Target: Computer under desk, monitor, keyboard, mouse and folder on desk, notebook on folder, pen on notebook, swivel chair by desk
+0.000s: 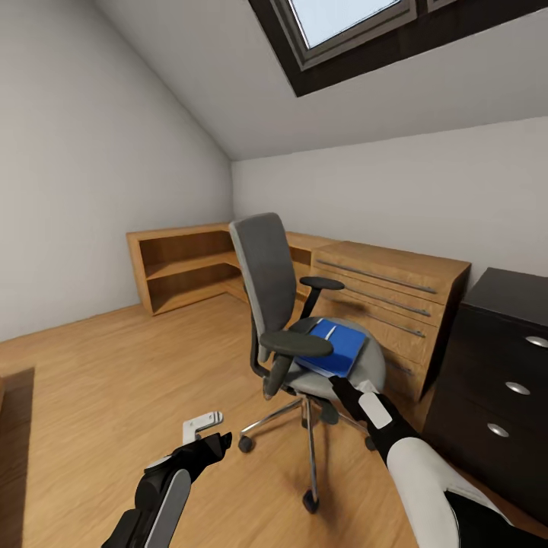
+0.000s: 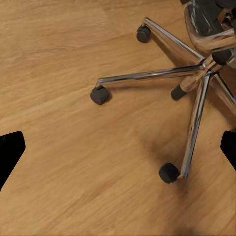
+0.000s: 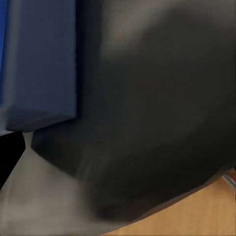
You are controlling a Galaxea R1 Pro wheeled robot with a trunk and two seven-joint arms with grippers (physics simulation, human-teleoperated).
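Lying flat on the grey seat of the swivel chair (image 1: 268, 262), the blue folder (image 1: 335, 344) sits just ahead of the right gripper (image 1: 340, 387), whose tips reach the seat's front edge below the folder's near corner; in the right wrist view the folder (image 3: 42, 54) stands close beyond the one dark fingertip (image 3: 10, 155) in frame, with shadowed seat padding beside it. Whether this claw is spread or clenched cannot be told; nothing shows it grasping the folder. Assessment: the step in hand is taking the folder off the seat. To do it well, the fingers should straddle the near edge, one sliding between cover and cushion, closing firmly before any lift; the chair rides on casters and may roll or turn if pushed. The near armrest overhangs the folder's edge on the left of the claw, so the lift should draw back clear of it. The left gripper (image 1: 204, 428) hangs low and released, fingers wide over bare floor (image 2: 73, 172) near the chrome chair base (image 2: 196, 83). Surroundings: wood plank flooring, low wooden shelving and a drawer unit beyond the chair, a black drawer cabinet (image 1: 502, 358) right of the claw, sloped ceiling with skylight.
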